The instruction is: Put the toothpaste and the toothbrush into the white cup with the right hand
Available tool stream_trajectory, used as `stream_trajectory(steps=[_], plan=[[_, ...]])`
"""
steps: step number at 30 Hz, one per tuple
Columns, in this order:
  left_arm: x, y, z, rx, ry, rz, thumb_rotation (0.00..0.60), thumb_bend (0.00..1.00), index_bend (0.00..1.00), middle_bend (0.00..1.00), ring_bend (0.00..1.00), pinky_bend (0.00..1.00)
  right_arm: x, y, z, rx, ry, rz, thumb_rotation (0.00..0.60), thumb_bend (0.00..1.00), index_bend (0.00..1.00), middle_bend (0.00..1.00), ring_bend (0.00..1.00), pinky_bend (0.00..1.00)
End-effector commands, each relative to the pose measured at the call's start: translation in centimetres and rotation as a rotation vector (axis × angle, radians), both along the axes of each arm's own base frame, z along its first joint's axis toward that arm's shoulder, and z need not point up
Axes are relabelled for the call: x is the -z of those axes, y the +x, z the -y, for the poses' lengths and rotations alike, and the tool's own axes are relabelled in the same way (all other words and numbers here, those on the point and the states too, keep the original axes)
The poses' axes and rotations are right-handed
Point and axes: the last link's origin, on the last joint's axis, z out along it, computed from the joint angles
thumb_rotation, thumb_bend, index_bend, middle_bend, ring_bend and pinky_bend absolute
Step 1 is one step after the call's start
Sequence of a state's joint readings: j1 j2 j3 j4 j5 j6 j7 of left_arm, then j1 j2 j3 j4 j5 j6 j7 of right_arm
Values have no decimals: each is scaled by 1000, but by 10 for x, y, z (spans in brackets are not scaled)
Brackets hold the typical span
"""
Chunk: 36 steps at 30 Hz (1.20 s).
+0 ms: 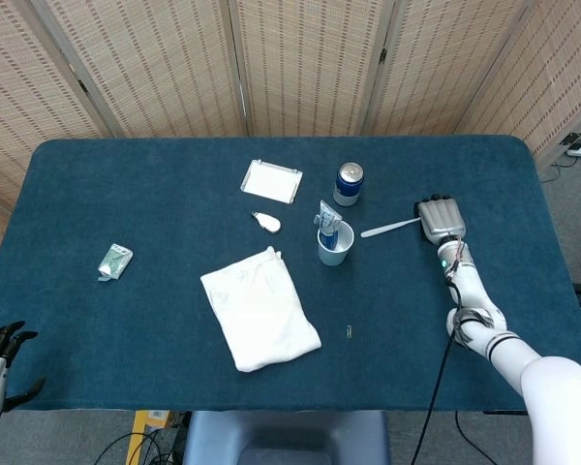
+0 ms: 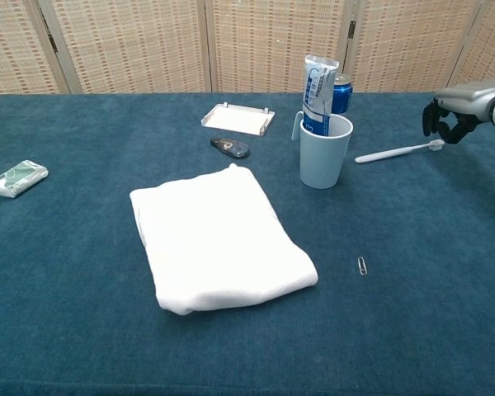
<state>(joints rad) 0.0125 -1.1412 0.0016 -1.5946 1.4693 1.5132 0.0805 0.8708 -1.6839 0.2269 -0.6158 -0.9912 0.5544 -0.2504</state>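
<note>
My right hand point(image 2: 448, 121), fingers curled and empty, sits at the head of the white plastic toothbrush point(image 2: 398, 152) to grasp it; blue-and-white toothpaste tube point(image 2: 318, 97) already stands in the white cup point(image 2: 323, 155)

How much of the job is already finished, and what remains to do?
About half. The toothpaste already stands upright in the white cup. The toothbrush lies on the table, right of the cup. The right hand is low at the brush's head end, fingers curled; whether it touches the brush, I cannot tell. Left: grasp the brush, lift it and put it into the cup.
</note>
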Motion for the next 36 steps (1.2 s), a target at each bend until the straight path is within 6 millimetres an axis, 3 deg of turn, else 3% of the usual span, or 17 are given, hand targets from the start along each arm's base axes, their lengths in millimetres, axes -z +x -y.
stream_trajectory(steps=[1, 11, 21, 27, 36], plan=[[0, 0, 0, -3, -1, -1, 600, 270, 271, 171, 151, 178, 8, 4, 4, 1, 7, -10, 600, 700, 393, 315, 178, 253], [2, 1, -1, -7, -8, -5, 600, 270, 271, 171, 151, 178, 26, 8, 12, 24, 17, -56, 600, 696, 393, 285, 149, 224], [3, -1, 0, -13, -12, -6, 600, 270, 271, 171, 151, 178, 31, -1, 6, 18, 47, -89, 600, 691, 393, 284, 147, 215], [3, -1, 0, -11, -12, -3, 600, 270, 271, 171, 151, 178, 31, -3, -9, -39, 76, -50, 600, 691, 393, 284, 147, 212], [4, -1, 0, -9, -15, 2, 600, 270, 271, 171, 151, 178, 21, -8, -58, -152, 174, -52, 600, 691, 393, 284, 147, 212]])
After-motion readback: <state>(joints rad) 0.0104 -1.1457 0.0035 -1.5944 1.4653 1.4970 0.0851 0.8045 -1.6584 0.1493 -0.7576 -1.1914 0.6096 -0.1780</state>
